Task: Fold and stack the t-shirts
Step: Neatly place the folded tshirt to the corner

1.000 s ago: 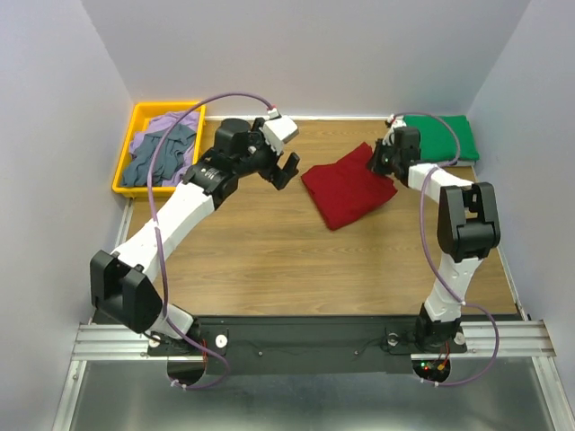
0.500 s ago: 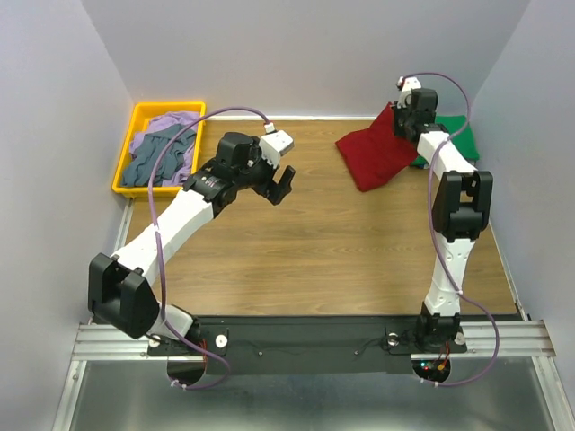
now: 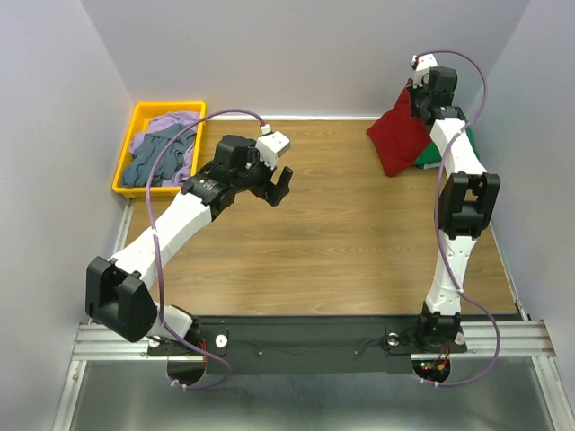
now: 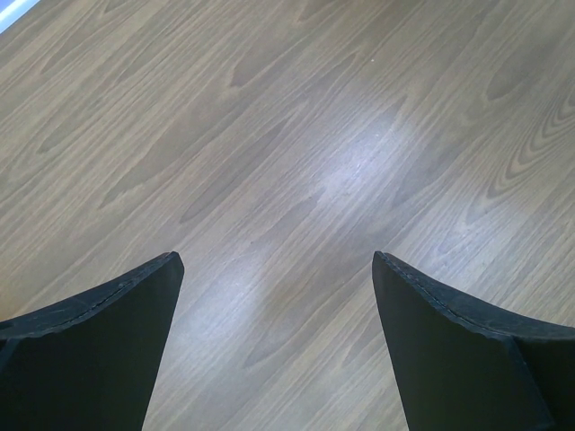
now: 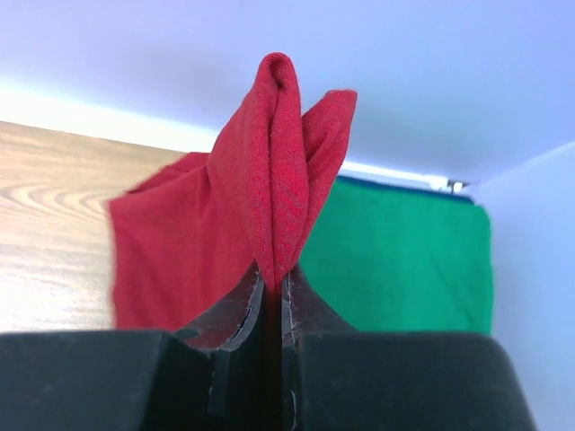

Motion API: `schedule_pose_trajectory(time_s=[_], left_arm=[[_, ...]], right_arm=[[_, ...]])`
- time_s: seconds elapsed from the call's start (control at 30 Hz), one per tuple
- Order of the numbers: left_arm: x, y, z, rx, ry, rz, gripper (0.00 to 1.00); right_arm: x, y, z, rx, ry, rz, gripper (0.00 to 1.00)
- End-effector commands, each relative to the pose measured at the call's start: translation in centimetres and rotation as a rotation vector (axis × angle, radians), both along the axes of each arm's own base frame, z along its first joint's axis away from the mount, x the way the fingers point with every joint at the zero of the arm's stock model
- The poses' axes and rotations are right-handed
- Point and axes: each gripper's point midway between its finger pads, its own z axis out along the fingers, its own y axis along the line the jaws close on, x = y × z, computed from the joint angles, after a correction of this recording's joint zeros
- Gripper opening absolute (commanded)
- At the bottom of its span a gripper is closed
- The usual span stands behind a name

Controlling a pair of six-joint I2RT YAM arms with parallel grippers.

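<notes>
The right gripper (image 5: pixel 274 280) pinches a fold of the soft dark red t-shirt (image 5: pixel 180 242), hanging at the far right corner over the folded bright green t-shirt (image 5: pixel 395 256); the left gripper (image 4: pixel 278 296) hovers spread wide, empty, above the wooden table (image 4: pixel 269 135).

Bare bench (image 3: pixel 341 233) runs open across the middle and near side. The tray (image 3: pixel 166 106) blocks the far-left corner; the hanging red shirt (image 3: pixel 395 139) and the green shirt (image 5: pixel 395 260) fill the far-right corner against the walls (image 3: pixel 296 54).
</notes>
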Motion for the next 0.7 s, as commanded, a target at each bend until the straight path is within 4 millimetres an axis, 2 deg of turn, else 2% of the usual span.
schedule_pose_trajectory(time_s=[0.0, 0.3, 0.67], left_arm=[[-0.2, -0.3, 1.1, -0.034, -0.030, -0.006, 0.98], [-0.1, -0.8, 0.8, -0.042, -0.016, -0.025, 0.99], [0.0, -1.1, 0.6, -0.036, -0.015, -0.050, 0.98]], right_arm=[[0.6, -1.2, 5.1, -0.049, -0.106, -0.025, 0.01], [0.0, -1.6, 8.9, -0.046, -0.160, -0.042, 0.00], [-0.8, -1.6, 12.1, -0.051, -0.198, -0.035, 0.01]])
